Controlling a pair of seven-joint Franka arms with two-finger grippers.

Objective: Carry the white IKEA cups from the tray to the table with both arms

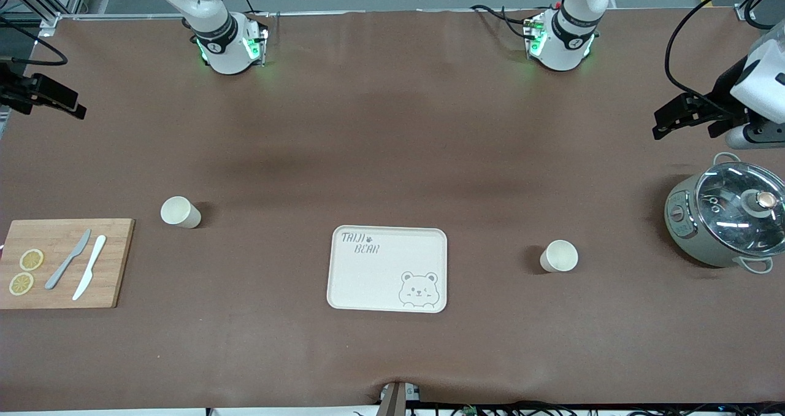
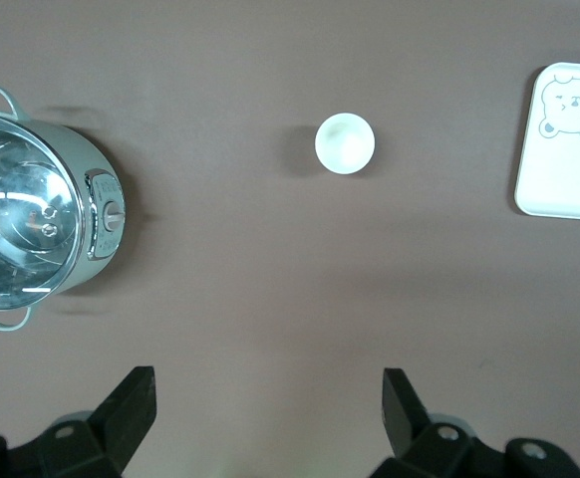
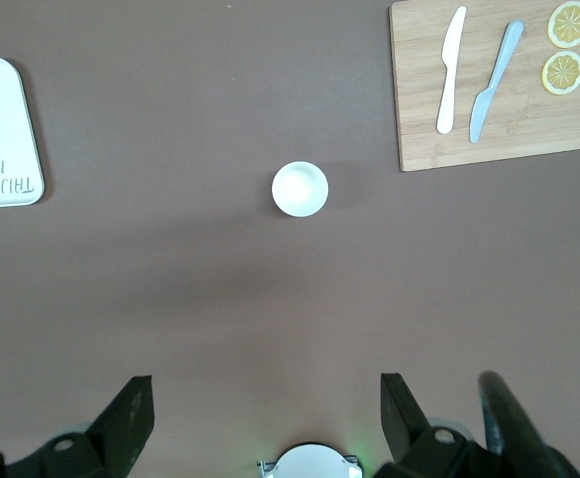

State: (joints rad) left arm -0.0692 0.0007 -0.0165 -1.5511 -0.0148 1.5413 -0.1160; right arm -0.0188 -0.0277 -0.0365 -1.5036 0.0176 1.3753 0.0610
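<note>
Table: brown matte-covered table (image 1: 392, 134), seen from the high front camera.
Tray: cream rectangular plastic tray with a bear print (image 1: 387, 269), flat on the table near the middle; nothing rests on it.
First cup: small off-white handleless tumbler (image 1: 180, 211), upright on the bare table toward the right arm's end, at about 10 o'clock from the tray and well apart from it.
Second cup: identical off-white tumbler (image 1: 559, 256), upright on the table toward the left arm's end, at about 3 o'clock from the tray, apart from it.
Cutting board: rectangular bamboo board (image 1: 110, 262) at 8 o'clock from the first cup, carrying a grey knife (image 1: 68, 259), a white knife (image 1: 89, 267) and two lemon slices (image 1: 26, 271).
Pot: grey-green round cooker with a glass lid (image 1: 727, 215), at 2 o'clock from the second cup, near the table's edge.
Left gripper: black two-finger gripper (image 1: 674, 116), up in the air over the table at 11 o'clock from the pot; fingers spread wide, holding nothing.
Right gripper: black two-finger gripper (image 1: 46, 97), in the air over the table's edge at 12 o'clock from the board; fingers spread wide, holding nothing.
Wrist views: each looks straight down, showing a cup standing clear of that arm's own parted fingers.
</note>
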